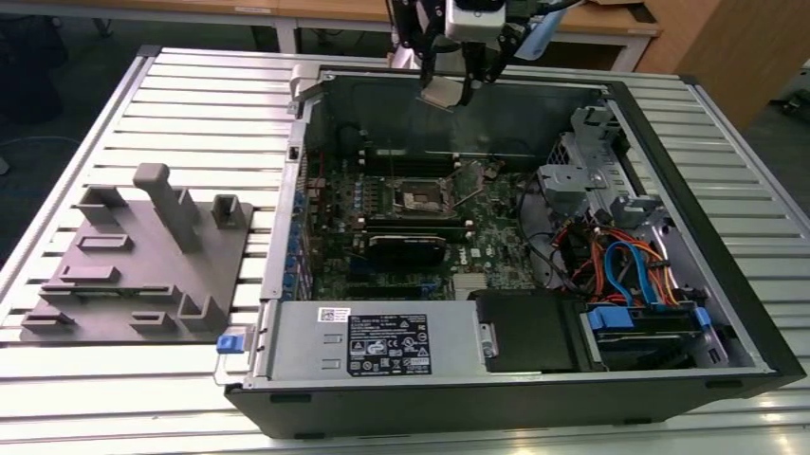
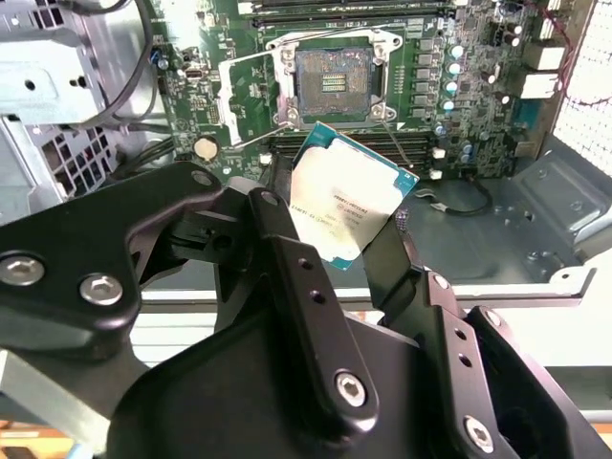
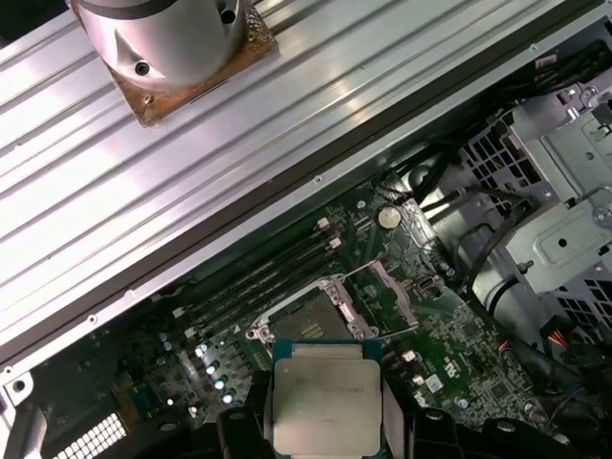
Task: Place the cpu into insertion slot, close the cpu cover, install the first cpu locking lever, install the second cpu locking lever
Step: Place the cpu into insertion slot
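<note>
Tool clamped on the cpu, above the open computer case, bare insertion slot below the tool, cpu cover folded back beside it

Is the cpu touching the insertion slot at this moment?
Apart. In the exterior view the gripper holds the cpu high in the air, with clear space between it and the insertion slot below.

1. The cpu, silver top up, sits pinched in the gripper, a black finger pressed on either edge.
2. Just past it is the insertion slot, its dark centre showing.
3. A coin battery glints on the motherboard, with the ribbed metal table beyond the case wall.
</note>
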Motion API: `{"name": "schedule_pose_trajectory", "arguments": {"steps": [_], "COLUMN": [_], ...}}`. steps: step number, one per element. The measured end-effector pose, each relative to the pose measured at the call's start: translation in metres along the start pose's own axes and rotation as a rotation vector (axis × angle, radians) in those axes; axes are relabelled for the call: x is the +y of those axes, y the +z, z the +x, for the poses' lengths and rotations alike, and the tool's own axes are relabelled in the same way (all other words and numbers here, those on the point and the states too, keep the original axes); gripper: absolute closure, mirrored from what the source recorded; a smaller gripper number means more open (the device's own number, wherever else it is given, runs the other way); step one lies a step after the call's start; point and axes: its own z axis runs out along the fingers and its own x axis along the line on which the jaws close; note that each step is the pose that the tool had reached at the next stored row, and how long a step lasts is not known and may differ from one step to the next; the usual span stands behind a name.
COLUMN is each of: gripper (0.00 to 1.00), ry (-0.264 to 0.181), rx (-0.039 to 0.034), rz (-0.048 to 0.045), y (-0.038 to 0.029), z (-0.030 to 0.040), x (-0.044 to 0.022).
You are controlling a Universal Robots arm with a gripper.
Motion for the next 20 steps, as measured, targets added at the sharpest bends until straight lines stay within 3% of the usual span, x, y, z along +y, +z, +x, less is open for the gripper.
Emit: {"name": "schedule_pose_trajectory", "arguments": {"steps": [12,20], "gripper": [0.46,0.46], "ry": [0.146,0.171], "rx": [-0.0131,-0.0153], "rz": [-0.0029,-0.0035], "y": [0.0002,0.0002], "z": [0.0000,0.0002], "x": [0.0000,-0.0010]}}
